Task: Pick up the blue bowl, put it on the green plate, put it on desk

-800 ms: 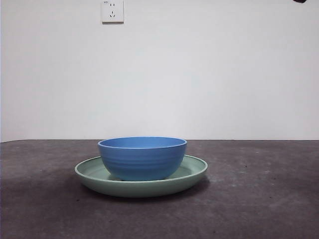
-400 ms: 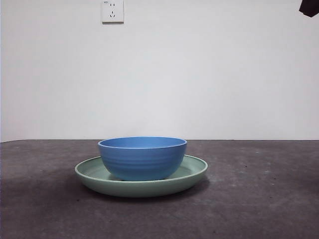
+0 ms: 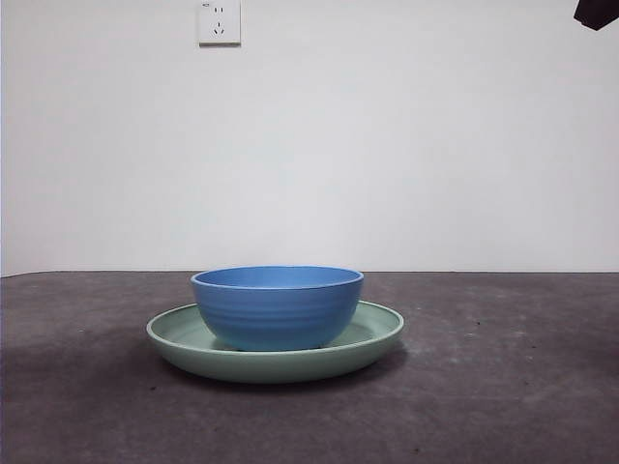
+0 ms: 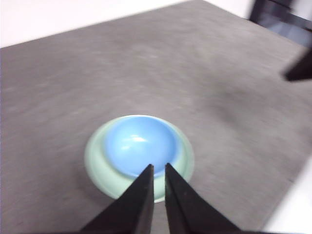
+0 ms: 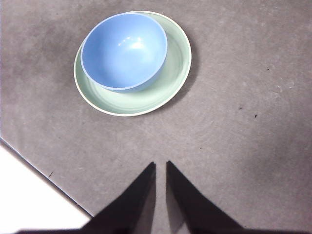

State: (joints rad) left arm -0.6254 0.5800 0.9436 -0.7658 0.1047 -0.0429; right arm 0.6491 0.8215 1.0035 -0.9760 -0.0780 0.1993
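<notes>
While blue bowl (image 3: 277, 306) sits in green plate (image 3: 372, 333), both end effectors nearly closed, empty, aloft.

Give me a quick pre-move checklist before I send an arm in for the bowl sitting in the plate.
1. Round matte blue bowl upright inside the wide pale green plate: ok.
2. Bowl centred in plate: not ok; the right wrist view shows it offset toward one rim.
3. Bowl empty: ok.
4. Left gripper holding nothing, fingers nearly together: ok, though they must open first.
5. Right gripper clear of the dishes above the dark grey desk: ok.
6. Which arm is the black tip at the front view's top corner: cannot tell.
</notes>
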